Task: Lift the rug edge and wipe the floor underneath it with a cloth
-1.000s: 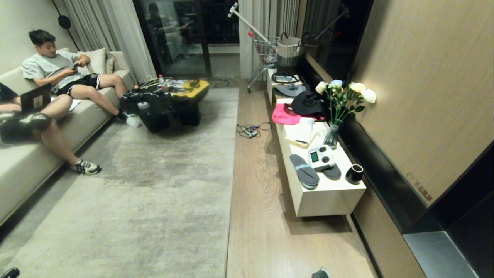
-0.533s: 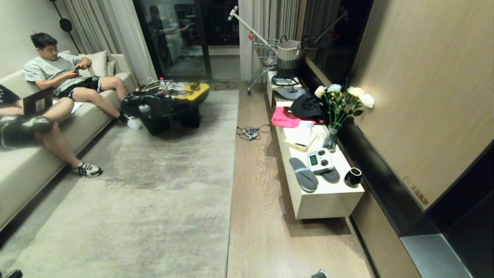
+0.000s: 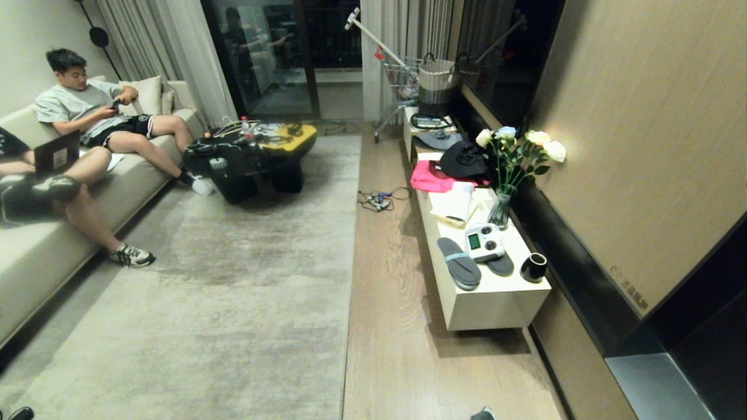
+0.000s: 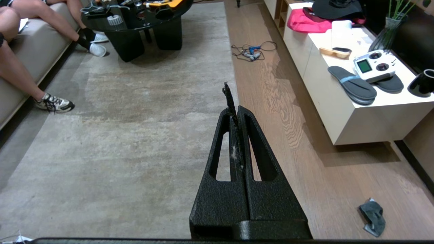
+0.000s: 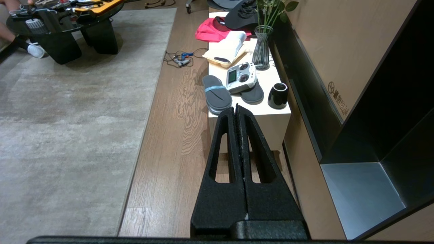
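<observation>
Currently both arms parked, left gripper (image 4: 234, 112) and right gripper (image 5: 236, 110) pressed together and empty; cloth (image 4: 373, 216) sits on floor (image 3: 397, 326) at 4 o'clock of left gripper, clear of rug edge (image 3: 348, 291), so fetch cloth before lifting.

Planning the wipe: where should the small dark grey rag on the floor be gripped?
Grip the small dark grey rag from above at its raised crumpled fold; it lies loosely bunched on the wood-plank floor, so a top-down pinch there looks easiest.

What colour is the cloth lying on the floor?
Dark grey cloth with lighter edging; the left wrist view shows it best.
</observation>
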You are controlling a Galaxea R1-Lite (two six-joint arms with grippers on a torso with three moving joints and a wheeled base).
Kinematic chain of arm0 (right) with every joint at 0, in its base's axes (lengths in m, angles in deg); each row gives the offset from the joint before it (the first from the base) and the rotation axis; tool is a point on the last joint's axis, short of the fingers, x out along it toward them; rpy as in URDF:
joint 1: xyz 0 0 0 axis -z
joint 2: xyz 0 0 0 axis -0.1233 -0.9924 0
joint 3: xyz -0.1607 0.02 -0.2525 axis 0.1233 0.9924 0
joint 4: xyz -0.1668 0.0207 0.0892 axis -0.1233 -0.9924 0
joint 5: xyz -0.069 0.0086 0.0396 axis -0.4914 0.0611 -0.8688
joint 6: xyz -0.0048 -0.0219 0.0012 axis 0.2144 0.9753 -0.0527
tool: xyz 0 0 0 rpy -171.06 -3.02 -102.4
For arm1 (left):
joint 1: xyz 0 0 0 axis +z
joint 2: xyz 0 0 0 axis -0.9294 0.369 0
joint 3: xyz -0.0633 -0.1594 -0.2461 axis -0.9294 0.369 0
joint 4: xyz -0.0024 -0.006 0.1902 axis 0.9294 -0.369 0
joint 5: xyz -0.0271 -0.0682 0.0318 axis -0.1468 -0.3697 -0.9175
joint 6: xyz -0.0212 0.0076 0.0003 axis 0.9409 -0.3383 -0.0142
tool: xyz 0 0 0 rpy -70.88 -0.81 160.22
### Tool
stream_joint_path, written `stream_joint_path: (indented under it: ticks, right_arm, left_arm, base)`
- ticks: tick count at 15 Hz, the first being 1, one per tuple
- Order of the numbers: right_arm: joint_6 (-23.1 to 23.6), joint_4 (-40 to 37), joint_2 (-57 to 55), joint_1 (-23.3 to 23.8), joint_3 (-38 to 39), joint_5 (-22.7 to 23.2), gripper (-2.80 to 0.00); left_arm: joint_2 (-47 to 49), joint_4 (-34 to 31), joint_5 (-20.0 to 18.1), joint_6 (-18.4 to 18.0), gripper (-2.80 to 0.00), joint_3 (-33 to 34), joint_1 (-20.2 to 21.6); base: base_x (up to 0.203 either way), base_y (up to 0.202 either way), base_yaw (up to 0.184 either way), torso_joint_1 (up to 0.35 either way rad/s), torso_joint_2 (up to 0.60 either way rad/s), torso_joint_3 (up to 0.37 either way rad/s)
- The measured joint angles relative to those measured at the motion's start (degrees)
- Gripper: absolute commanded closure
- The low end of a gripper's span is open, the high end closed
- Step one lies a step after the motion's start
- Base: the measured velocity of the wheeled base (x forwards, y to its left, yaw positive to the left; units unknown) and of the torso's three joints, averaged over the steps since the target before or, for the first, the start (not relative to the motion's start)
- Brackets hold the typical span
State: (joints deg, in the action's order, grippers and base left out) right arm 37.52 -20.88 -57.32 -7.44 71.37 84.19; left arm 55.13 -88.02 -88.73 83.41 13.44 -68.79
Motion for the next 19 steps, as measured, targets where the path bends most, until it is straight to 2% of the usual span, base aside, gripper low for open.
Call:
stream_joint_path:
  ticks: [19]
  right_arm:
    - [-0.1, 0.0, 0.0, 0.0, 0.0, 0.0, 0.00]
  left_arm:
    - [0.0, 0.0, 0.0, 0.0, 0.00, 0.0, 0.0]
  base:
    - [0.000, 0.000, 0.000, 0.000, 0.00, 0.000]
